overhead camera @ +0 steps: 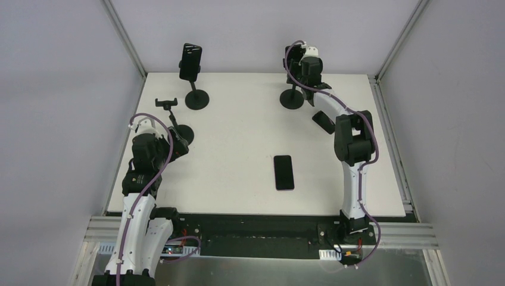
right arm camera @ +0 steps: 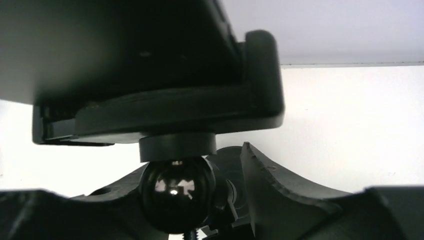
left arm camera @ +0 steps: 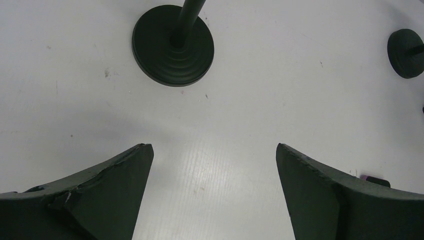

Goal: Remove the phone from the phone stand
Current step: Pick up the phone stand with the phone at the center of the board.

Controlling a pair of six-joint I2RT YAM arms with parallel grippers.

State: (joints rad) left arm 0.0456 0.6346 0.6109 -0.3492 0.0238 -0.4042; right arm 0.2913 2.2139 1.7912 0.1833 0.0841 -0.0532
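Observation:
Three black phone stands are on the white table. The back-right phone stand has my right gripper at its top. From the right wrist, a dark phone sits in that stand's clamp just above the gripper. The glossy ball joint lies between my right gripper's fingers, and contact is unclear. The back-left stand also carries a phone. My left gripper is open over bare table near the empty stand's base.
The empty stand rises beside my left arm. One loose phone lies flat mid-table. Another lies partly under my right arm. A second stand base shows at the right edge of the left wrist view.

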